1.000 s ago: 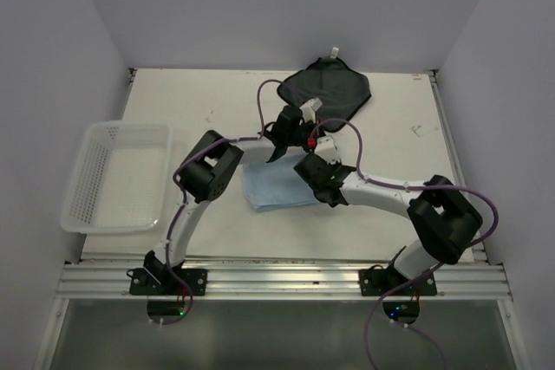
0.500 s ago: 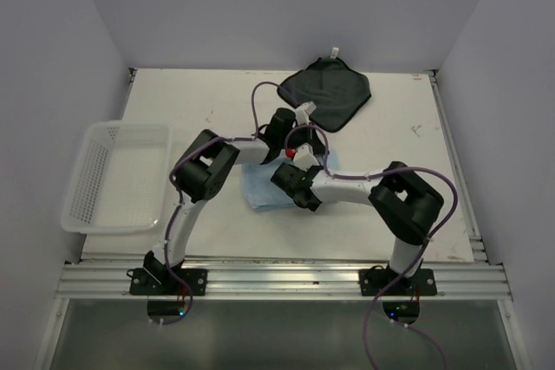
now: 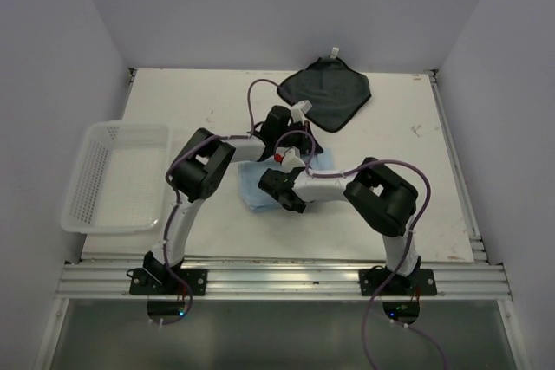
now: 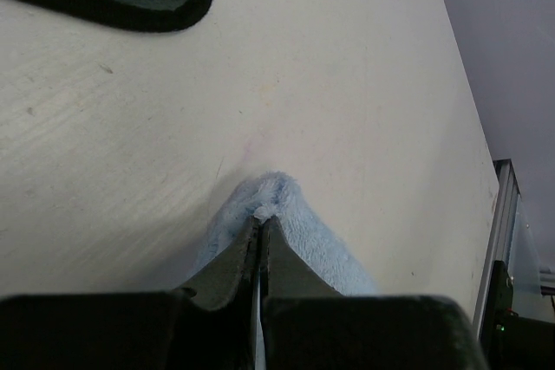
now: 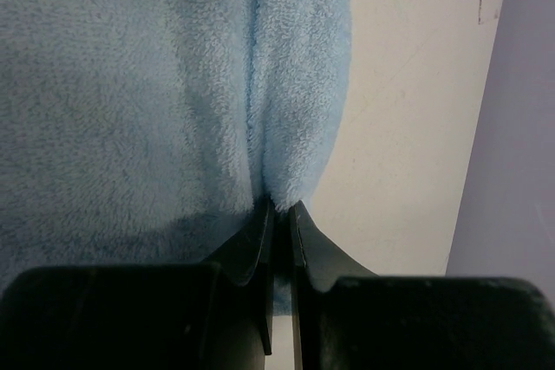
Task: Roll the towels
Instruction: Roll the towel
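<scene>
Worktop (image 3: 399, 188): dark towel (image 3: 328, 93) unmoved at the far edge.
Right arm (image 3: 377, 197): elbow swung inward, toward the left arm.
Blue towel (image 3: 254, 190): mid-worktop, narrower than a second ago.
Right fingers (image 5: 308, 249): moved leftward, clamped on its fold.
Left fingers (image 4: 227, 262): clamped on its corner.

Mid-table, light blue towel (image 3: 253, 193), fold raised; dark towel (image 3: 328, 93) flat behind

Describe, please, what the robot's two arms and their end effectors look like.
The left arm and right arm have white links, black joint housings, looping purple cables and black base plates. The left end effector and right end effector each show two dark tapered fingers.
</scene>
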Robot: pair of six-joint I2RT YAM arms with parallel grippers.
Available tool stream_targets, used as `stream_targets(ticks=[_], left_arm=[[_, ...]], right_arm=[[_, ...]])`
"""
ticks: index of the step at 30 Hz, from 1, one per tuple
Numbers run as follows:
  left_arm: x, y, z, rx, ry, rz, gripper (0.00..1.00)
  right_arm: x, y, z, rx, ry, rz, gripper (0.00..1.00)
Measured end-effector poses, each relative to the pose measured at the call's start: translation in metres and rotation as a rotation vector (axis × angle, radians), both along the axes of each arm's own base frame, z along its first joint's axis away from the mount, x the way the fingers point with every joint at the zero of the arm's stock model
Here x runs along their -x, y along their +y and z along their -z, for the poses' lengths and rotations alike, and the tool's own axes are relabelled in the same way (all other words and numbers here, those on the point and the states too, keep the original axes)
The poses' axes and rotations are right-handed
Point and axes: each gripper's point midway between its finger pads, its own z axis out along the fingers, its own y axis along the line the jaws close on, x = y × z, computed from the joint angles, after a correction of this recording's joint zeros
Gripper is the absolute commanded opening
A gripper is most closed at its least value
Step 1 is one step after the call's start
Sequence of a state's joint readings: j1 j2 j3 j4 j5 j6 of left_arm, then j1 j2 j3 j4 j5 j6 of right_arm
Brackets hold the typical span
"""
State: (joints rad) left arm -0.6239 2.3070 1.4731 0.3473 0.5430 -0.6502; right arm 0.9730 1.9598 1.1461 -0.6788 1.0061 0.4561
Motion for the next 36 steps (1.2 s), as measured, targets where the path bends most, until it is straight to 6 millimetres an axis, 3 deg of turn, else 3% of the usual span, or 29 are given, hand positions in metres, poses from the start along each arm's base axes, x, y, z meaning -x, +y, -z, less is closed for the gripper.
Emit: stream_targets(ticks=[20, 28, 32, 36], left_arm=[[0.001, 0.025, 0.004, -0.095, -0.019, -0.033, 0.0], [0.002, 0.034, 0.0, -0.123, -0.004, -0.038, 0.11], [0.002, 0.037, -0.003, -0.13, 0.004, -0.042, 0.08], [0.002, 0.041, -0.021, -0.126, -0.012, -0.048, 0.19]], right_arm=[[-0.001, 0.01, 0.007, 0.075, -0.012, -0.03, 0.0], [-0.001, 0.012, 0.007, 0.079, -0.009, -0.041, 0.0], [-0.001, 0.012, 0.007, 0.085, -0.005, -0.046, 0.0], [-0.001, 0.012, 0.009, 0.104, 0.006, -0.057, 0.0]])
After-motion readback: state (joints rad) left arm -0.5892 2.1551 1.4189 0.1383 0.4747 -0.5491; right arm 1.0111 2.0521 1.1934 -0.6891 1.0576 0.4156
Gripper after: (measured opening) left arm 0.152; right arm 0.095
